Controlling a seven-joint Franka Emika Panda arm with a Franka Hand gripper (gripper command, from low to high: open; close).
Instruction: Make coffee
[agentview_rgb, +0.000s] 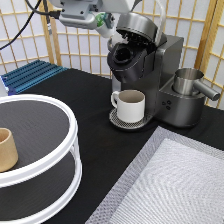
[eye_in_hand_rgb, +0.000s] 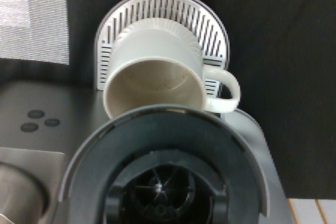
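Note:
The dark grey coffee machine (agentview_rgb: 150, 70) stands at the exterior view's top middle with its lid (agentview_rgb: 139, 24) raised. Its pod chamber (agentview_rgb: 121, 56) is open and looks dark and empty in the wrist view (eye_in_hand_rgb: 161, 190). A cream-white handled mug (agentview_rgb: 131, 105) stands empty on the round drip tray (agentview_rgb: 119, 121) under the spout, and also shows in the wrist view (eye_in_hand_rgb: 154, 85). My gripper (agentview_rgb: 109, 27) hangs at the exterior view's top, just left of the raised lid and above the chamber. The green-and-white coffee pod is not in view.
A white two-tier round shelf (agentview_rgb: 70, 130) at the exterior view's left carries a tan handleless cup (agentview_rgb: 6, 150). A metal jug (agentview_rgb: 189, 81) sits on the machine's right side. A grey mat (agentview_rgb: 175, 185) lies at the bottom right. A blue rack (agentview_rgb: 30, 75) is at the far left.

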